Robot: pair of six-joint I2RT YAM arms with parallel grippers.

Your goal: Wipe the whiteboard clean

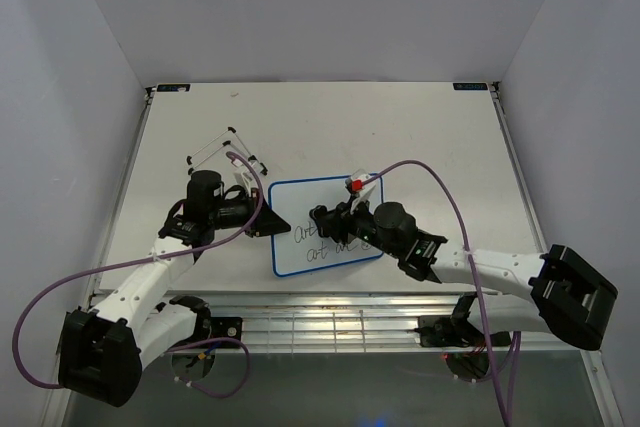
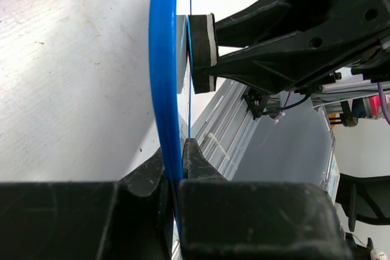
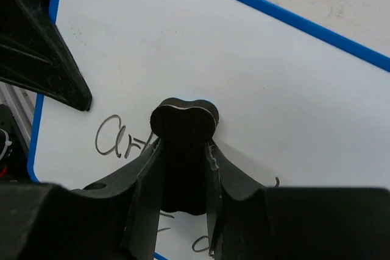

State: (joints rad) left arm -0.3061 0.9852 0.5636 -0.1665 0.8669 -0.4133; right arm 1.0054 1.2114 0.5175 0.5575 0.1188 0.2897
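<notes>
The whiteboard (image 1: 325,217), white with a blue rim, lies near the table's front middle and bears black handwriting along its lower half. My left gripper (image 1: 268,222) is shut on its left rim; in the left wrist view the blue rim (image 2: 164,89) runs edge-on between the fingers. My right gripper (image 1: 328,217) is shut on a small black eraser (image 3: 183,120) and presses it on the board's face (image 3: 274,77), at the scribbles (image 3: 113,138). The eraser also shows in the left wrist view (image 2: 202,53).
A thin silver-grey stand with black joints stands behind my left arm. A small red-and-white object (image 1: 358,183) sits on my right arm's wrist. The table's slatted metal front edge (image 1: 330,312) runs close below the board.
</notes>
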